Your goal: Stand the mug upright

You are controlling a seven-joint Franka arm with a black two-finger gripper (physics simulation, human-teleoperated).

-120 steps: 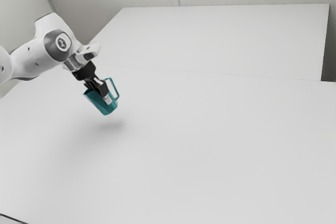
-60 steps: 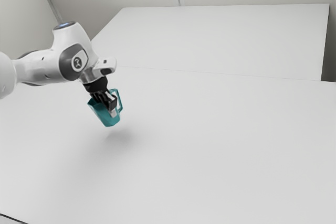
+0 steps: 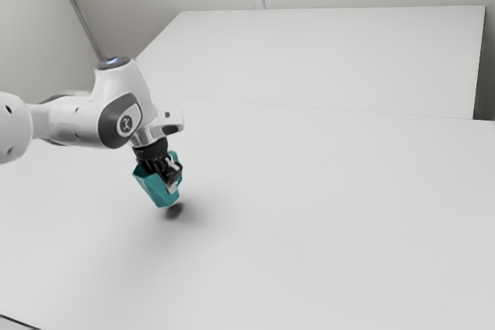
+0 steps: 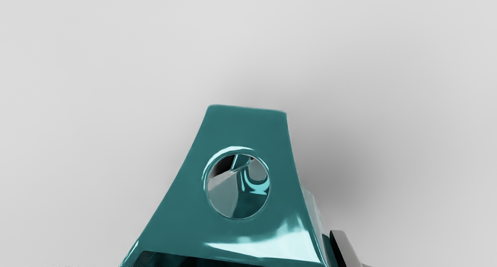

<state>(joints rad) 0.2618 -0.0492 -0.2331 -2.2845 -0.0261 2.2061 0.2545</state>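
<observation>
One teal mug [image 3: 157, 188] is all I can see by way of a container, and it leans well off upright, low over the white table [image 3: 309, 229], towards the exterior view's left. The black gripper [image 3: 172, 182] has its jaws clamped on it. From here I can't tell whether the mug's lower edge touches the table; a dark shadow lies close beside it. The wrist view looks onto a tapering teal face with a round opening [image 4: 205, 181], glossy teal surfaces showing through. What the mug holds, if anything, I can't make out.
</observation>
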